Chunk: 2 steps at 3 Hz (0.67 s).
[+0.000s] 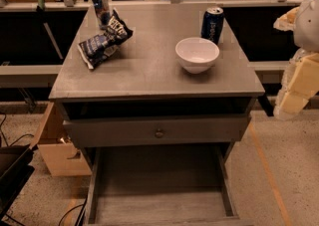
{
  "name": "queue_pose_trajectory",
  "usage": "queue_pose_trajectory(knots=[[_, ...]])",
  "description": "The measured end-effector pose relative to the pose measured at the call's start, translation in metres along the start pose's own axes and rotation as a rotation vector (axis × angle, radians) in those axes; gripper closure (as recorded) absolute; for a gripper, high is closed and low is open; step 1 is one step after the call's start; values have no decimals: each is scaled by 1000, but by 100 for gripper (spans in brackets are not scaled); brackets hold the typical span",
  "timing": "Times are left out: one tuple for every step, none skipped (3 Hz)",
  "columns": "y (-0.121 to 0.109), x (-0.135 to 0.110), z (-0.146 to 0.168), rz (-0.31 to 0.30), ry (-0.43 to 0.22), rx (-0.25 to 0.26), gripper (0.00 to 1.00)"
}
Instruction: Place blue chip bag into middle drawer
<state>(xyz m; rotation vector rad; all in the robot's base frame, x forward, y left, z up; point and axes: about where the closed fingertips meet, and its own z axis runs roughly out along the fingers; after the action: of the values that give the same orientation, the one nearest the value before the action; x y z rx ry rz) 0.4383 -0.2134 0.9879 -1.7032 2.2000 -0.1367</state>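
The blue chip bag (pixel 104 39) lies crumpled on the back left of the grey cabinet top (pixel 149 73), leaning towards a blue soda can (pixel 101 6) behind it. The middle drawer (pixel 159 197) is pulled out at the bottom of the view, and its pale plank floor shows nothing on it. Above it is a grey drawer front with a small round knob (pixel 158 133). My gripper (pixel 291 101) hangs at the right edge of the view, beside the cabinet's right side and far from the bag, with nothing seen in it.
A white bowl (pixel 197 54) stands on the right of the cabinet top, with a second blue soda can (pixel 213 24) behind it. A cardboard box (pixel 62 158) sits on the floor to the left. Cables lie at the lower left.
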Motion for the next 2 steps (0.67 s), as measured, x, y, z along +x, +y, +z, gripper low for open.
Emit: queue_pose_trajectory(knots=[[0,0,0,0,0,0,0],[0,-1,0,33,-45,0,0]])
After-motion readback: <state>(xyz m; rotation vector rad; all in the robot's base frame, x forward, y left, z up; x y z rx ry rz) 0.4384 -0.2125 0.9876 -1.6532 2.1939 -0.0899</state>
